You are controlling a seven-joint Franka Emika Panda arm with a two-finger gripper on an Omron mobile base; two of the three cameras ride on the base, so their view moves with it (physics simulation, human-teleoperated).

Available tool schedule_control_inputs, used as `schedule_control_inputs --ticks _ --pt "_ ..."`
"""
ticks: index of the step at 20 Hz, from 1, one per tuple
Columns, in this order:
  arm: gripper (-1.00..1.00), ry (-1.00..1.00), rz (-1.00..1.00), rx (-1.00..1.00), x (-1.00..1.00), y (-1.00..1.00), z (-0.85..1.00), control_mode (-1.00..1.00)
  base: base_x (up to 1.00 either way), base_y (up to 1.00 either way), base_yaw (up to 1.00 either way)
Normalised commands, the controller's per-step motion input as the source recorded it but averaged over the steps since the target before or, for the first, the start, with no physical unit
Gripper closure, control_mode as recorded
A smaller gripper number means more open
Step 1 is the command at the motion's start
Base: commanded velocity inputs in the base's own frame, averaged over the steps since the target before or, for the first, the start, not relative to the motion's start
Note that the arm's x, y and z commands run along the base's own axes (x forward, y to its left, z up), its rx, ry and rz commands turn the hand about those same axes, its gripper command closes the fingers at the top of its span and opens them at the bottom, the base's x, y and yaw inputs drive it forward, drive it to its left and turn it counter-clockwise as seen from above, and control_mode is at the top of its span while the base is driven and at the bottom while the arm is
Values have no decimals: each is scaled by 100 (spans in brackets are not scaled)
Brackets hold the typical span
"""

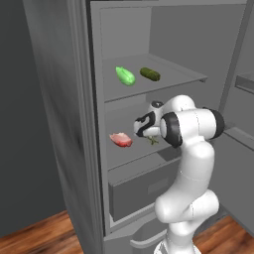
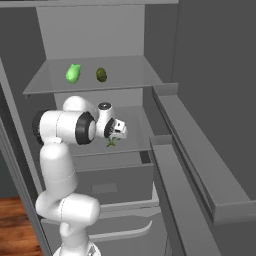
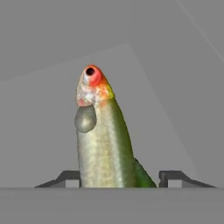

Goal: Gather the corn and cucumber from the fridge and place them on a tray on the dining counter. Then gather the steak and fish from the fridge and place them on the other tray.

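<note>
Your two base views look forward and down from behind the arm, left and right, sharing the open fridge (image 1: 94, 149) shelves. Your hand view sits close above the fish (image 3: 105, 140).

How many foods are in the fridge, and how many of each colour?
Bright green: 1, the corn
Dark green: 1, the cucumber
Pink-red: 1, the steak
Silvery green with a red head: 1, the fish
Total: 4 foods in the fridge

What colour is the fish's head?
Orange-red around a dark eye, above the silvery-green body of the fish; hand view shows it best.
</note>
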Motion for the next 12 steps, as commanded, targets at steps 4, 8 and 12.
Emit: schedule_control_inputs --ticks 4,8,12 --pt "100 -1 1 -1 -32 16 -56 -100 0 0 0" --pt "100 -17 0 0 -71 3 -28 -100 0 0 0" --pt "100 -13 -1 0 -75 0 -1 -100 0 0 0"
